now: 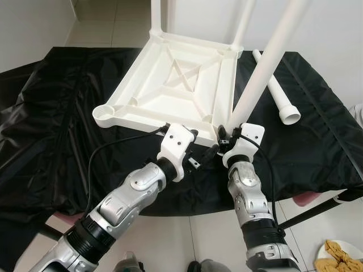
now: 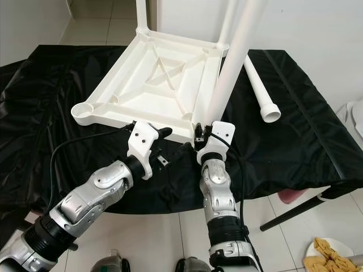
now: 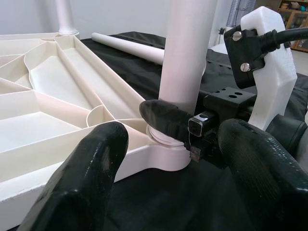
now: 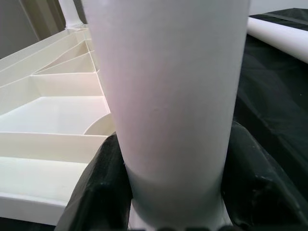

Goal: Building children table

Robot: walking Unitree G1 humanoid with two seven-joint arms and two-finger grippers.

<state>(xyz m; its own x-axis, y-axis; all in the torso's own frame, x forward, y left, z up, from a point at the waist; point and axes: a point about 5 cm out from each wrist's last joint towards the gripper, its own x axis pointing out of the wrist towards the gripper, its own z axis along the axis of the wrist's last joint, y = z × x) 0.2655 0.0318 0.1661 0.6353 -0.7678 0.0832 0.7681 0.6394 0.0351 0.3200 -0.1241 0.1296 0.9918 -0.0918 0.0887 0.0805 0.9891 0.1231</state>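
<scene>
A white plastic table top (image 1: 170, 85) lies upside down on the black cloth (image 1: 51, 130). Two white legs stand in its far corners. My right gripper (image 1: 227, 135) is shut on the base of a third white leg (image 1: 264, 68), which leans upright in the near right corner socket; the right wrist view shows both fingers (image 4: 98, 190) hugging the leg (image 4: 168, 96). My left gripper (image 1: 195, 148) is open at the near edge, just left of that corner, its fingers (image 3: 91, 178) spread wide before the socket (image 3: 166, 149). The near left corner socket (image 1: 105, 111) holds nothing.
A loose white leg (image 1: 278, 93) lies on the cloth right of the table top. The cloth-covered table's front edge runs just below my wrists. On the tiled floor at the bottom right sits a crumpled yellow-brown cloth on a round white thing, near a dark table leg (image 1: 312, 212).
</scene>
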